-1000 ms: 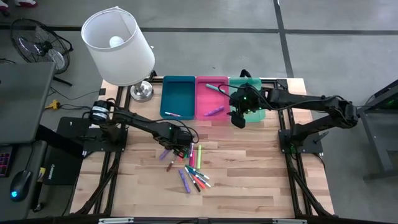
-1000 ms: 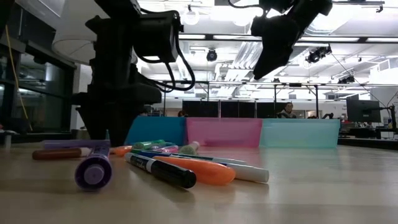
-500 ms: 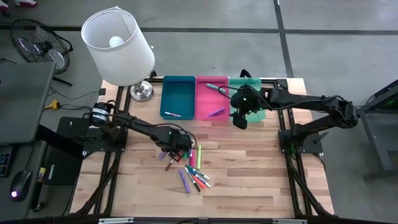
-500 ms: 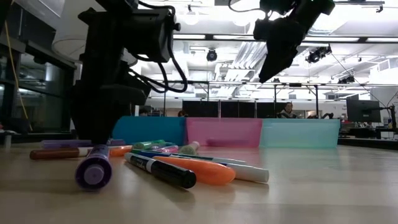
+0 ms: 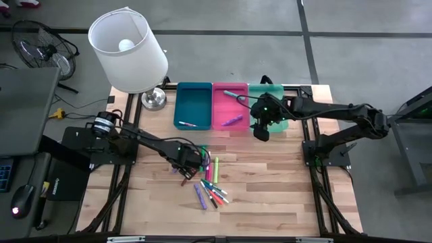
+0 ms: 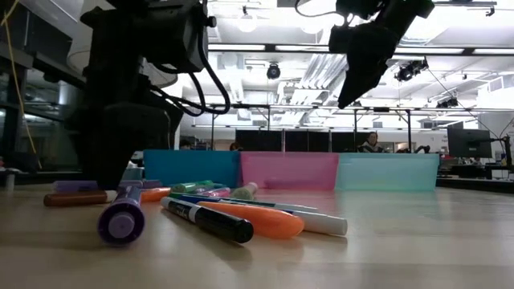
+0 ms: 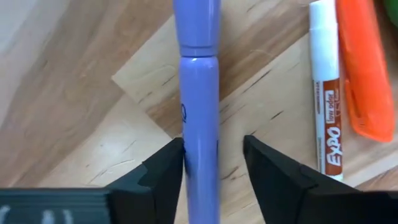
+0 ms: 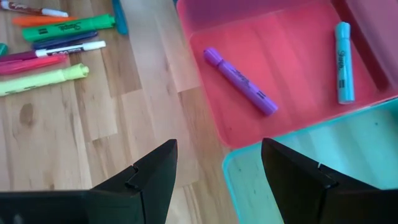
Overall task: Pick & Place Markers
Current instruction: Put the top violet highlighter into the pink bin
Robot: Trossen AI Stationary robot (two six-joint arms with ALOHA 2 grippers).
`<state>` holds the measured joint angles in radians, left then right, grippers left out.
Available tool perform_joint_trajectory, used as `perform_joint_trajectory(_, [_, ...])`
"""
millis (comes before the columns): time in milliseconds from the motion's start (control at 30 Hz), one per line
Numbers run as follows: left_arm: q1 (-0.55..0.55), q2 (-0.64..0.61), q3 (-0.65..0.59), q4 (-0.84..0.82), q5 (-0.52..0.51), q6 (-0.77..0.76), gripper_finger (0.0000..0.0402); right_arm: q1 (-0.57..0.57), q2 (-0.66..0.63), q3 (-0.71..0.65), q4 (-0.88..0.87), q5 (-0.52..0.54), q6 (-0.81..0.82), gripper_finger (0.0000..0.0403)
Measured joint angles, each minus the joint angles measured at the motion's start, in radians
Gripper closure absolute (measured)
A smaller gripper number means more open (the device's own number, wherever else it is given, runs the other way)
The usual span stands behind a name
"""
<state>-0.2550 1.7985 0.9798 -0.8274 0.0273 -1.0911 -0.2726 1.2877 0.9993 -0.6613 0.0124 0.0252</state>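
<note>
Left gripper (image 7: 212, 163) down on table (image 5: 270, 189) at left-centre of high view, at left edge of marker pile; fingers (image 7: 163, 169) straddling a purple marker (image 7: 199, 93), one finger against its side, other with a gap, not clamped. White Expo marker (image 7: 326, 93) and orange marker (image 7: 364, 74) just beside, at right of left wrist view.

Right gripper (image 8: 217, 174) raised, upper centre-right of high view, over front edge of pink tray (image 5: 230, 102) and green tray (image 5: 277, 123); fingers spread wide, nothing between them.

Loose markers (image 5: 210, 183) in a cluster at centre of high view: green, pink, yellow, orange, purple, mixed angles, some touching. In low view, same pile across middle foreground, black-capped marker (image 6: 210, 222) nearest, purple cap (image 6: 122, 223) end-on at left.

Trays in a row at upper centre of high view: blue tray (image 5: 193, 101), pink, green, side by side. Blue tray holding one small marker near front edge. Pink tray holding a purple marker (image 8: 241, 81) and a teal marker (image 8: 344, 61), apart.

Lamp (image 5: 128, 50) with white shade at upper left of high view, by table's back-left corner.
</note>
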Motion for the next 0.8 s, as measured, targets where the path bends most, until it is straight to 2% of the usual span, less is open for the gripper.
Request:
perform_joint_trajectory(400, [-0.002, 0.000, 0.000, 0.018, -0.020, 0.026, 0.0342, 0.080, 0.000, 0.000, 0.000, 0.034, 0.000, 0.0181])
perform_joint_trajectory(600, [-0.003, -0.008, 0.010, 0.010, -0.069, 0.059, 0.0344, 0.121, 0.000, 0.000, 0.016, 0.049, 0.001, 0.0181])
perform_joint_trajectory(800, [-0.005, -0.051, 0.058, -0.014, -0.189, 0.100, 0.0344, 0.166, 0.000, 0.000, 0.095, 0.049, 0.000, 0.0181])
